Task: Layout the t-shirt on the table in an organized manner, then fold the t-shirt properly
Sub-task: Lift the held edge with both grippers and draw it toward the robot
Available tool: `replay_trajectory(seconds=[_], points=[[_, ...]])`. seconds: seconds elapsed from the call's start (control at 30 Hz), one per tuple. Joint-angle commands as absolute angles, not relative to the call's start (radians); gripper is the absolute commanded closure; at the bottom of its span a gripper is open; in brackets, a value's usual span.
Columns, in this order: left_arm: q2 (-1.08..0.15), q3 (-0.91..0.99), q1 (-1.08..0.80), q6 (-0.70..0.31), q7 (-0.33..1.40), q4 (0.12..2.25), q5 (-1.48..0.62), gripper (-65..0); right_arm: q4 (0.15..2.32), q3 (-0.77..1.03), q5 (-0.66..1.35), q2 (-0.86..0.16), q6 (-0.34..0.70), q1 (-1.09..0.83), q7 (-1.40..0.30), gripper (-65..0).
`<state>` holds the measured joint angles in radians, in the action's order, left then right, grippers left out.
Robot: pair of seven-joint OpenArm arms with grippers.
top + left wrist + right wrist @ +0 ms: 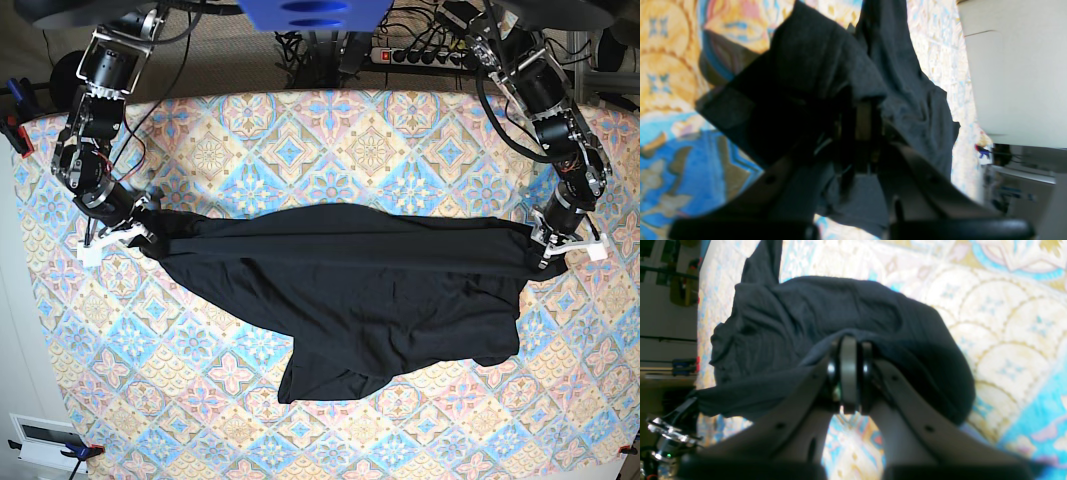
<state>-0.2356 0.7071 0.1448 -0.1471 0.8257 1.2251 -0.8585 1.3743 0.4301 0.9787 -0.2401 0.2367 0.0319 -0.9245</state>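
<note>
While stretched between them, the t-shirt (350, 290) is pinched by each tool (left (548, 243), right (140, 232)).

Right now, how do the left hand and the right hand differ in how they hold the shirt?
The left hand grips the shirt at the base view's right end; the right hand grips the opposite end. Neither hand is buried in cloth; each pinches the shirt's edge at its fingertips. Both are shut on fabric, stretching it across the table.

No writing, label, brand or number can be read in any view. The black t-shirt (360, 290) is plain, and the cloth on the desk (300, 130) shows only floral diamond patterns, no lettering.
</note>
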Motion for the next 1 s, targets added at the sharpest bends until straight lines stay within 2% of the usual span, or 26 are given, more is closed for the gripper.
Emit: replay_trajectory(seconds=[0.0,0.3,0.53,0.6,0.73,0.83,0.97], points=[[-0.255,0.710,0.166,-0.153,0.792,1.230,-0.848,0.0,1.382,0.440,0.997,-0.259,0.243,0.045,-0.891,0.0],[-0.260,0.710,0.219,-0.153,0.780,1.112,-0.748,-0.4,1.379,0.437,0.997,-0.259,0.243,0.044,-0.866,0.0],[-0.285,0.618,0.220,-0.153,0.788,1.115,-0.754,-8.8,1.377,0.433,0.997,-0.259,0.243,0.028,-0.868,-0.1],[-0.289,0.607,0.220,-0.153,0.789,1.115,-0.756,-13.6,1.377,0.433,0.997,-0.259,0.243,0.025,-0.868,-2.4],[-0.291,0.608,0.213,-0.153,0.791,1.115,-0.797,-22.3,1.383,0.433,0.997,-0.259,0.243,0.019,-0.871,-12.2],[-0.335,0.610,0.196,-0.153,0.820,1.115,-0.872,-25.5,1.392,0.433,0.997,-0.259,0.243,-0.007,-0.871,-17.0],[-0.371,0.610,0.176,-0.153,0.852,1.115,-0.969,-26.5,1.426,0.433,0.997,-0.259,0.243,-0.024,-0.872,-17.9]])
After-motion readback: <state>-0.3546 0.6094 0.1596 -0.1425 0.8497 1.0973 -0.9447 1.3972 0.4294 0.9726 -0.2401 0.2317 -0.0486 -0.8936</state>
